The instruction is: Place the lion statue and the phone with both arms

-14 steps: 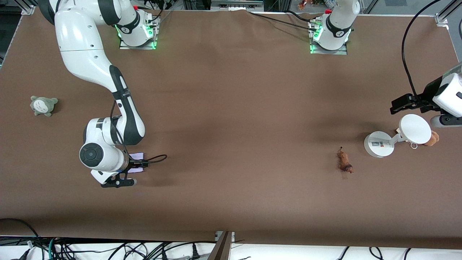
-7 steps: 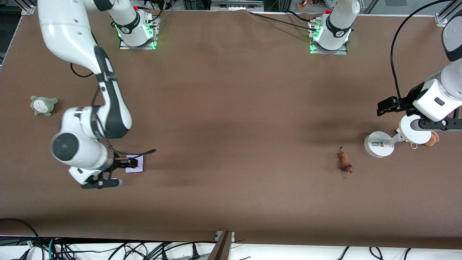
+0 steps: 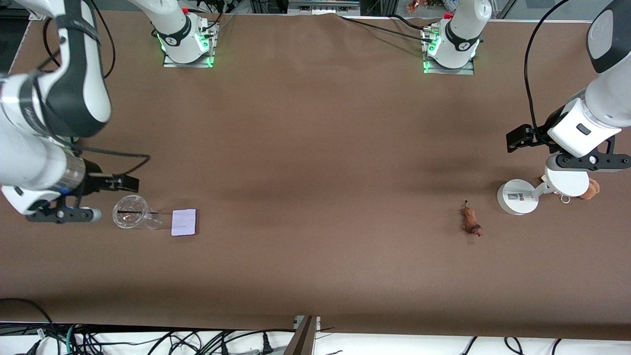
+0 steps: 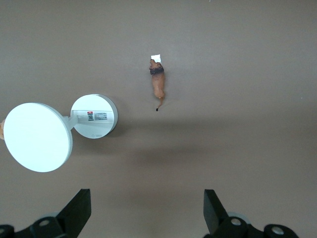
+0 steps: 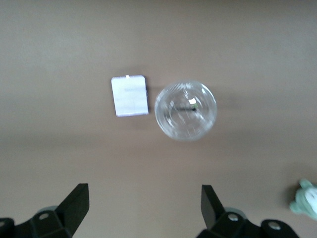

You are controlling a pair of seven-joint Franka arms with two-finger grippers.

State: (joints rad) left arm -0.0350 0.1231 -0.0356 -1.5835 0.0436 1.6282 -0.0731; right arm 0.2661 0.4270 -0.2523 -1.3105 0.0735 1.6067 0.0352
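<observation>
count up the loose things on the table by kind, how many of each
Animal figurines: 1, the lion statue
Phones: 1, the phone
Clear cups: 1, the clear cup
White stands: 1, the white stand
Plush toys: 2, orange-brown plush, grey-green plush
Total: 6

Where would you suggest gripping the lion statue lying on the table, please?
Probably from straight above, across the lion statue's narrow reddish-brown body at mid-length, fingers on its two long flanks. It lies flat and elongated, with bare table all round; the thin tail tip offers little to hold.

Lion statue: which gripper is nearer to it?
Left. The left gripper is up over the table near the lion statue; the right gripper is high above the table, off to the left past the clear cup, at the right arm's end.
</observation>
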